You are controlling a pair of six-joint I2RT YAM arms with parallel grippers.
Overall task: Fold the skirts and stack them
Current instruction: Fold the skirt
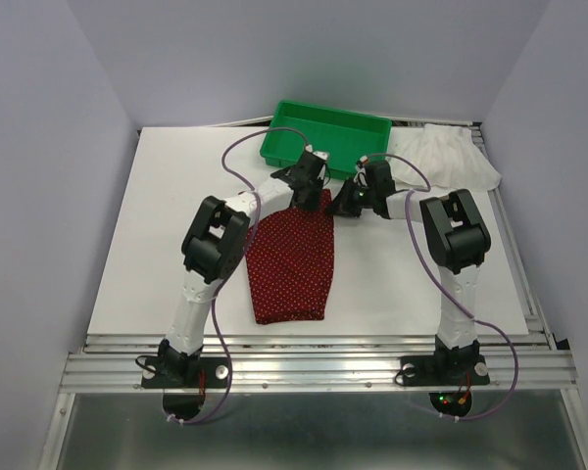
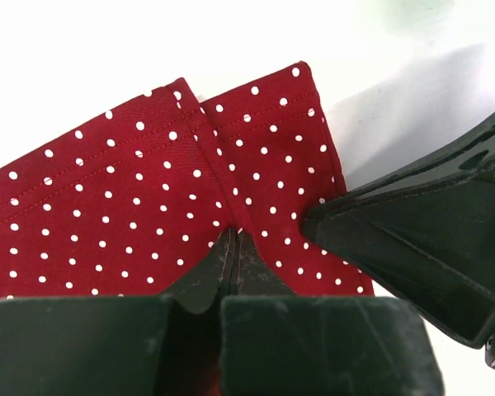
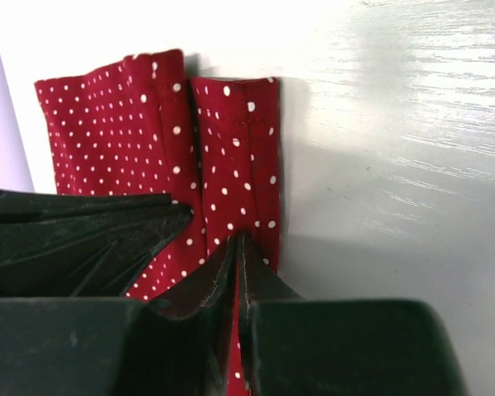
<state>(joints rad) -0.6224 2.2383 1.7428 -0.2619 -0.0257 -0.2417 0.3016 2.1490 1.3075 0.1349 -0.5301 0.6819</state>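
1. Lying flat on the white tabletop [image 1: 157, 245], the dark red skirt [image 1: 292, 259] with tiny white dots sits near the middle, between the two arms.
2. Its long axis runs from the near edge of the tabletop toward the far edge, leaning slightly to the right as it goes away.
3. The wide end points away from the arm bases, toward the green tray [image 1: 333, 132]. The narrow end points back toward the bases.
4. The left pincer [image 2: 231, 247] is closed, its two dark fingertips pressed together on the red cloth at the wide far end, right by a stitched vertical seam.
5. The right pincer [image 3: 238, 247] is also closed, pinching the same far end close to the skirt's right side edge, where the cloth shows a lengthwise fold.
6. The two pincers sit just beside each other. Each wrist view shows the other one's black fingers close alongside.
7. In both wrist views the far edge of the skirt is a straight stitched band, resting on the tabletop just past the fingertips.
8. The white skirt [image 1: 451, 157] lies rumpled at the far right corner of the tabletop, just to the right of the green tray and well apart from the dark red skirt.
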